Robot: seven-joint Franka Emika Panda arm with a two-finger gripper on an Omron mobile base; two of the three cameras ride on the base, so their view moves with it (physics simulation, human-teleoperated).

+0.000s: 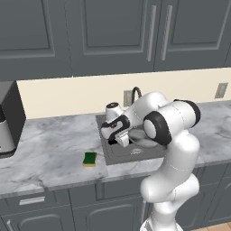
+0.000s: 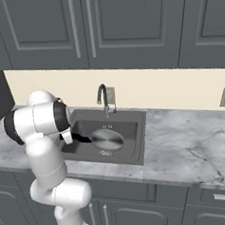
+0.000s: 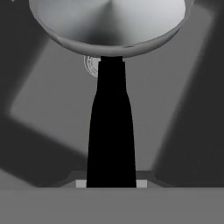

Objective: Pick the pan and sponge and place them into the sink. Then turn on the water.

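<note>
Gripper [image 3: 111,183] clamps the black handle of the pan [image 2: 107,139], held over the sink [image 2: 140,134] at frame centre. Risk — releasing high, the pan could clatter or tip. Sponge [image 1: 90,159] waits on the counter [image 1: 49,153], lower left.

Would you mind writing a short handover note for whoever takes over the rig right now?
Gripper: shut on the pan by its black handle, holding it over the sink.
Sponge: on the counter, just left of the sink, untouched.
Faucet: no water seen running.
Done: pan brought into the basin; whether it rests on the bottom, cannot tell.
Left: release the pan, fetch the sponge into the sink, turn on the water.
</note>
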